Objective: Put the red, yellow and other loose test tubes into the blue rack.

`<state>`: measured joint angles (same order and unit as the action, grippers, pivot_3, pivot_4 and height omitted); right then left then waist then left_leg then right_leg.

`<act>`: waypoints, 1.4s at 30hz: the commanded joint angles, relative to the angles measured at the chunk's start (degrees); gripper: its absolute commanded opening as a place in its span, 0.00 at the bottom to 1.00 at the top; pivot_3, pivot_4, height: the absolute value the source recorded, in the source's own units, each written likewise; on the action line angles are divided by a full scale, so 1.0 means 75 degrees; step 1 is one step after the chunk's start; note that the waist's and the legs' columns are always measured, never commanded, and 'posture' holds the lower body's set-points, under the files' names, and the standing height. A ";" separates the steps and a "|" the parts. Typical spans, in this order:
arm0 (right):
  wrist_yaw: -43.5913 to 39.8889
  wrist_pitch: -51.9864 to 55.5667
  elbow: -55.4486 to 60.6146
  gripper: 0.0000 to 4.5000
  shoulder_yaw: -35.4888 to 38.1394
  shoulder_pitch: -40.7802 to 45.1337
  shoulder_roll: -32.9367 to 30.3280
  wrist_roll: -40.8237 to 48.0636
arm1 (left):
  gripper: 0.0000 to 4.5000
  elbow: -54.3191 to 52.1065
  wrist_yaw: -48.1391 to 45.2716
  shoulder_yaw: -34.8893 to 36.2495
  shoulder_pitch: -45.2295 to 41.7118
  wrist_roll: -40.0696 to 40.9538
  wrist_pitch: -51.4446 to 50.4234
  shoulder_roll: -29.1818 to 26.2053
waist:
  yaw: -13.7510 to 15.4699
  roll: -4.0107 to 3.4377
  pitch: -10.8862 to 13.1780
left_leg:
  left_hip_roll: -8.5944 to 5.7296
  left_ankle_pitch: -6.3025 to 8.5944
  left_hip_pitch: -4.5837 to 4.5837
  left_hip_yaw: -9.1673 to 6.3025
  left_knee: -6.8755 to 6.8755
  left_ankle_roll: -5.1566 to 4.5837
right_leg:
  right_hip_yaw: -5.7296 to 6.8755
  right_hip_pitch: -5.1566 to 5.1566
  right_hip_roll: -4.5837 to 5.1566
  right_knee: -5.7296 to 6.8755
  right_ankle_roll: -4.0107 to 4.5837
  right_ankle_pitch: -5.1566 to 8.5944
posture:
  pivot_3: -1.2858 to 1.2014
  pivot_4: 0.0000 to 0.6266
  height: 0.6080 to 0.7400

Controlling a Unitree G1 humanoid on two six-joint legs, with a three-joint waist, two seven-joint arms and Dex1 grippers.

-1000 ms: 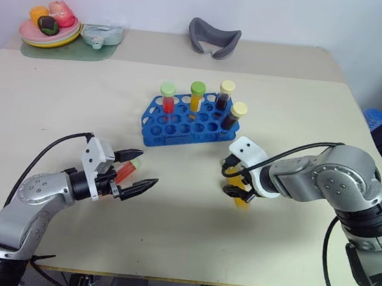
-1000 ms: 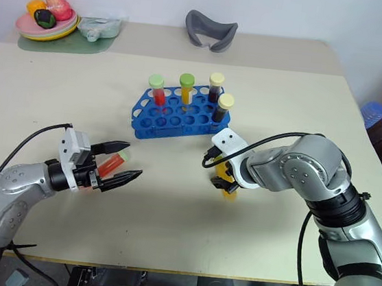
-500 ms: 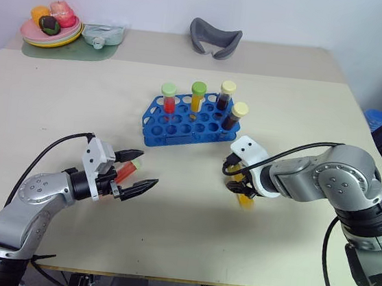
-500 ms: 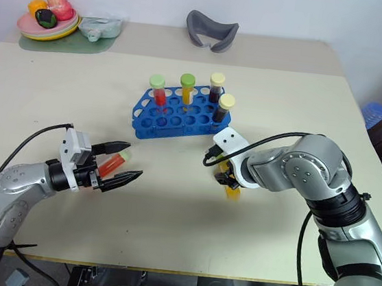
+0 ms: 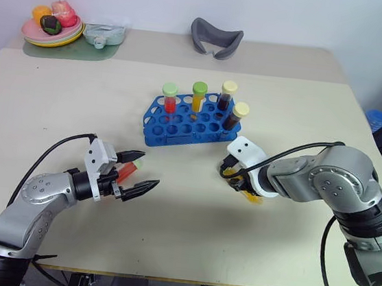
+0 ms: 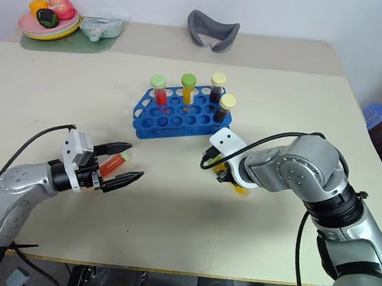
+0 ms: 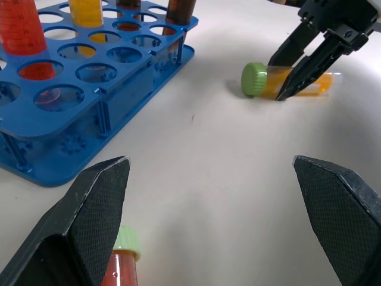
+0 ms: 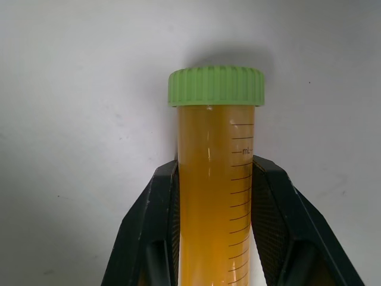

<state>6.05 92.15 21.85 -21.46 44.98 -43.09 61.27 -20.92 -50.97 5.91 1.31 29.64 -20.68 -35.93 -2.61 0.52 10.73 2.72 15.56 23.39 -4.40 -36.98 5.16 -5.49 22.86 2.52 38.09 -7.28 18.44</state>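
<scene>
Right claw clamped on yellow tube lying at rack's 4 o'clock; left claw spread wide over red tube.

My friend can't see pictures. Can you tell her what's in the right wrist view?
The right claw is shut on a yellow test tube with a green cap, one black finger on each side. The tube lies on a plain pale table.
</scene>
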 commanded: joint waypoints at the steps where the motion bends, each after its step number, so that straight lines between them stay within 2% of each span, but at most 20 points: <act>1: -0.0703 -0.0399 0.0517 0.29 0.0389 0.0100 0.0083 -0.0465 | 1.00 -0.0162 0.0017 0.0133 0.0004 0.0008 0.0179 -0.0011 | -0.0006 -0.0003 0.0002 | 0.0000 0.0000 0.0001 0.0000 0.0001 0.0000 | 0.0000 0.0002 0.0000 0.0000 0.0000 0.0000 | 0.52 0.24 1.00; 7: -0.2240 -0.3269 0.1233 0.29 0.1282 -0.0106 0.0328 -0.1524 | 1.00 -0.0056 0.0258 0.0455 0.0085 0.0003 0.0315 0.0052 | 0.0005 -0.0004 0.0006 | 0.0001 0.0000 0.0006 0.0000 0.0012 -0.0001 | 0.0000 0.0013 -0.0002 -0.0001 -0.0001 0.0000 | 0.52 0.24 1.00; 10: -0.2064 -0.4778 0.0952 0.29 0.1832 -0.0439 0.1364 -0.2168 | 1.00 0.0015 0.0528 0.0669 0.0010 0.0061 0.0446 0.0267 | -0.0006 0.0002 0.0003 | 0.0002 0.0000 0.0004 0.0000 0.0013 -0.0001 | 0.0002 0.0009 -0.0002 -0.0003 -0.0001 0.0000 | 0.52 0.24 1.00; 14: -0.1596 -0.5881 0.0339 0.29 0.2101 -0.0695 0.2625 -0.3013 | 1.00 0.0061 0.0651 0.0793 -0.0032 0.0124 0.0470 0.0444 | -0.0002 -0.0002 0.0004 | 0.0002 0.0000 0.0004 0.0001 0.0011 0.0001 | 0.0001 0.0010 -0.0002 0.0003 -0.0001 0.0000 | 0.52 0.24 1.00; 18: -0.1559 -0.7924 -0.0450 0.29 0.1717 -0.1087 0.3769 -0.4372 | 1.00 0.0167 0.0807 0.0949 -0.0081 0.0222 0.0574 0.0668 | -0.0002 -0.0001 0.0004 | 0.0001 -0.0001 0.0005 0.0002 0.0013 0.0002 | 0.0002 0.0012 0.0000 0.0002 -0.0001 0.0000 | 0.52 0.24 1.00; 22: -0.1673 -1.0174 -0.1939 0.29 0.1264 -0.1525 0.4624 -0.5796 | 1.00 0.0310 0.1018 0.1103 -0.0136 0.0297 0.0791 0.0999 | -0.0029 -0.0002 0.0003 | 0.0001 -0.0004 0.0001 0.0003 0.0013 0.0007 | 0.0001 0.0013 0.0000 0.0009 -0.0001 -0.0001 | 0.52 0.24 1.00; 28: -0.1970 -1.1637 -0.3176 0.29 0.1391 -0.1665 0.5288 -0.6437 | 1.00 0.0398 0.1255 0.1155 -0.0174 0.0304 0.0889 0.1245 | -0.0046 -0.0004 0.0004 | 0.0001 -0.0008 0.0000 0.0003 0.0012 0.0015 | 0.0001 0.0012 0.0001 0.0015 -0.0001 -0.0001 | 0.52 0.24 1.00; 42: -0.2339 -1.3182 -0.4872 0.29 0.1647 -0.1605 0.5980 -0.7062 | 1.00 -0.0017 0.0970 0.1029 0.0016 0.0909 0.0543 0.1178 | -0.0204 -0.0005 0.0004 | 0.0002 -0.0012 -0.0009 0.0002 0.0012 0.0022 | 0.0000 0.0011 0.0000 0.0031 -0.0001 -0.0001 | 0.52 0.24 1.00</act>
<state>-11.17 -4.79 -14.19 -9.51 32.03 0.87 9.02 -18.91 -43.13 13.05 0.98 35.57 -16.68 -26.41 -4.14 0.48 10.76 2.73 15.47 23.32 -4.38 -36.89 5.33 -5.49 22.94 2.52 38.33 -7.29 18.43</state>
